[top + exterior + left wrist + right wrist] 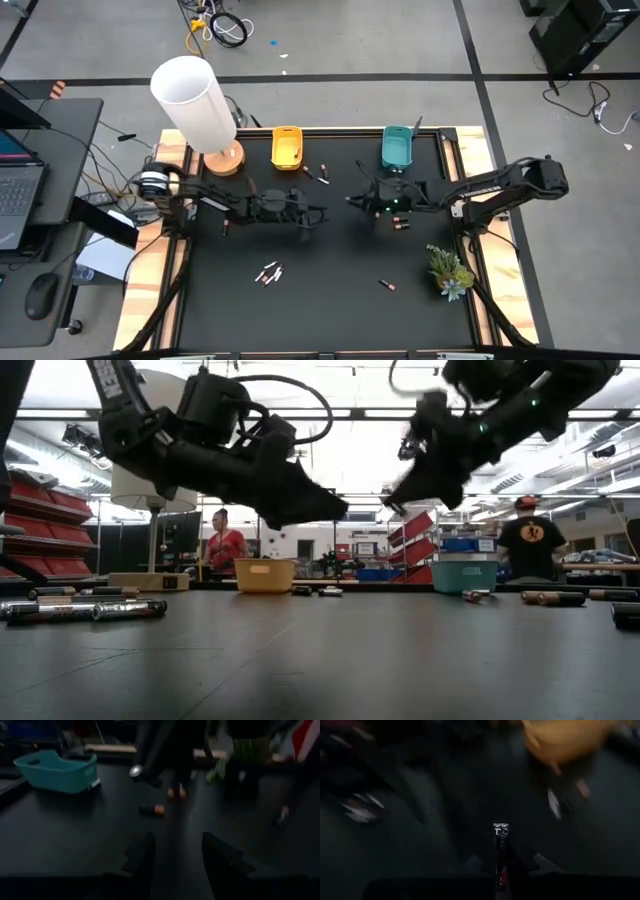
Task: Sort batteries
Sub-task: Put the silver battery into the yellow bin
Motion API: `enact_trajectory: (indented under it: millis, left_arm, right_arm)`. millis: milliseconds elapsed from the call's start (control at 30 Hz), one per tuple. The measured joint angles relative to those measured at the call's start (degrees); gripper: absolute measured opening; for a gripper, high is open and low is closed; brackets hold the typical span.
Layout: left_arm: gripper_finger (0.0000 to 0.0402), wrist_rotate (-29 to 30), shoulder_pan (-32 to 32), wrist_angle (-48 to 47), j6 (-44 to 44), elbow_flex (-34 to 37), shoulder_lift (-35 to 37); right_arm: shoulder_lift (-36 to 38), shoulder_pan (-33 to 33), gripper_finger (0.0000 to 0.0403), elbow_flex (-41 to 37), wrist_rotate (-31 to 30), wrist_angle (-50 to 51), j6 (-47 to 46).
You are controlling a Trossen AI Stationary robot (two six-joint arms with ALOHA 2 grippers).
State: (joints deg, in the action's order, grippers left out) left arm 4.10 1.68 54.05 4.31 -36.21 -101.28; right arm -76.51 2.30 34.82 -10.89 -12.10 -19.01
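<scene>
The black table (330,300) carries a white lamp (195,100) on a round wooden base at its far left corner, and a small potted plant (449,270) sits near the right edge. At the far edge stand the yellow bin (287,147) and the teal bin (397,147), well apart; what lies inside either cannot be told. No writing can be read for certain, though the dark battery (500,851) clamped upright in the right gripper (501,870) bears lettering too small to make out. That gripper hangs above the table just in front of the teal bin, its fingers closed tight on this battery. The left gripper (177,865) hovers in front of the yellow bin with its fingers (145,860) parted and nothing between them. Loose batteries lie scattered: a pair (317,174) between the bins, three below the right gripper, a cluster (269,273) toward the near left, and one (386,285) near the plant
</scene>
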Motion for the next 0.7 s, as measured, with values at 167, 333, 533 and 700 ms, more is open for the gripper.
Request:
enact_trajectory:
  millis: [167, 333, 533, 700]
  left_arm:
    - [0.0162, 0.98, 0.1, 9.53, 1.98, -0.6, -2.39]
    - [0.0162, -0.94, 0.1, 9.77, 2.17, -2.97, -2.37]
    - [0.0162, -3.32, -0.1, 8.98, 1.7, -5.75, -2.28]
    - [0.0162, -2.52, -0.09, 9.41, 0.64, -6.4, -2.28]
  right_arm:
    - [-1.32, -3.49, 0.0021, -1.62, -4.36, -14.51, 5.47]
    - [-2.26, -5.04, 0.0021, -1.81, -4.75, -23.07, 9.81]
    - [-5.14, -5.59, 0.0021, -1.6, -4.7, -29.55, 12.07]
    - [-7.9, -6.05, 0.0021, -1.42, -4.52, -33.29, 12.99]
